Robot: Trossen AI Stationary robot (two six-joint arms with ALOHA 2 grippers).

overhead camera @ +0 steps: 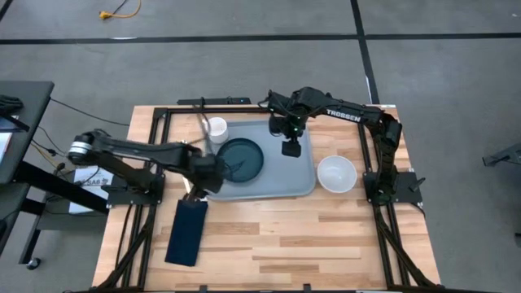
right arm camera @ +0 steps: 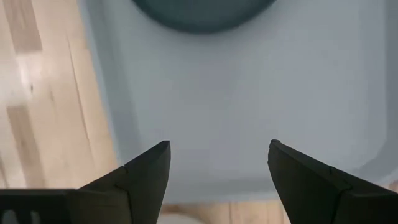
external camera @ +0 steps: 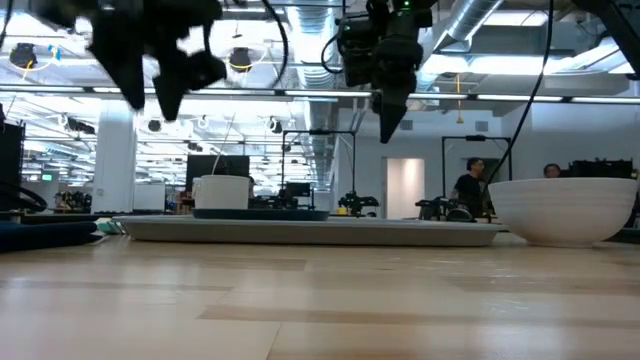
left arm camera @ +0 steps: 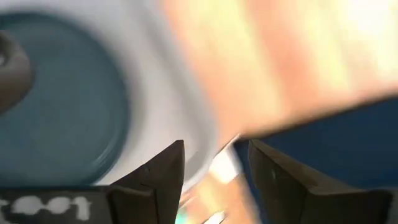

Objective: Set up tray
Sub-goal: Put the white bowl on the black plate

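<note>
On the wooden table (overhead camera: 269,236) lie one grey-blue tray (overhead camera: 285,183), one dark teal plate (overhead camera: 242,159) on the tray's nine o'clock half, one white cup (overhead camera: 217,129) at the tray's eleven o'clock corner, one white bowl (overhead camera: 336,173) just off the tray's three o'clock edge, and one navy napkin (overhead camera: 186,232) towards seven o'clock, apart from the tray. Two dark arms work above: the left pincer (left arm camera: 214,168) hangs spread and empty over the tray's seven o'clock corner, near the napkin; the right pincer (right arm camera: 217,168) hangs wide apart, gripping nothing, over the tray's bare one o'clock part. Grey floor with dark lines surrounds the table; the low view shows a lit hall with pipes overhead and two people far off at three o'clock
</note>
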